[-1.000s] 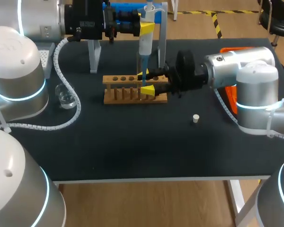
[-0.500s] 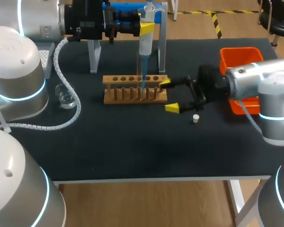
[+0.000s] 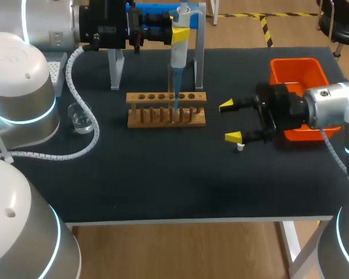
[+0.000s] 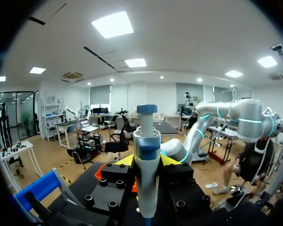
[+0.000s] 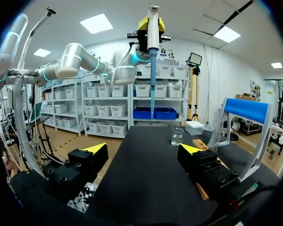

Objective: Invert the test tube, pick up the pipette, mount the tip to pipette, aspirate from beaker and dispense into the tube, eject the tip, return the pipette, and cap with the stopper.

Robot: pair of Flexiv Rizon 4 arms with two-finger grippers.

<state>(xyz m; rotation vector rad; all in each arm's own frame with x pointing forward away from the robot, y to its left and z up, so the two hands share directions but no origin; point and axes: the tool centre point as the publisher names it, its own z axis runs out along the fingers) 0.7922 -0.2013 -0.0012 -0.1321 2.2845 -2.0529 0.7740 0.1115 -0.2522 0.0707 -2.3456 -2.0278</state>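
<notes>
My left gripper (image 3: 181, 33) is shut on the white pipette (image 3: 178, 53), which hangs upright with its blue tip (image 3: 176, 97) reaching down to the wooden tube rack (image 3: 166, 116). I cannot make out the tube itself in the rack. In the left wrist view the pipette (image 4: 146, 165) stands between the fingers of the left gripper (image 4: 146, 162). My right gripper (image 3: 231, 121) is open to the right of the rack and holds nothing. The small white stopper (image 3: 240, 146) lies on the table just under its nearer fingertip. The right wrist view shows the right gripper (image 5: 144, 150) open, with the pipette (image 5: 153, 28) far ahead.
A glass beaker (image 3: 81, 120) stands left of the rack. The blue-topped pipette stand (image 3: 114, 70) is behind the rack. An orange bin (image 3: 295, 68) sits at the right behind my right arm. A grey tip box (image 3: 57, 65) is at the far left.
My right gripper has let go at the rack, opened wide and drawn back to the right, ending beside the stopper. The left arm and pipette have stayed still.
</notes>
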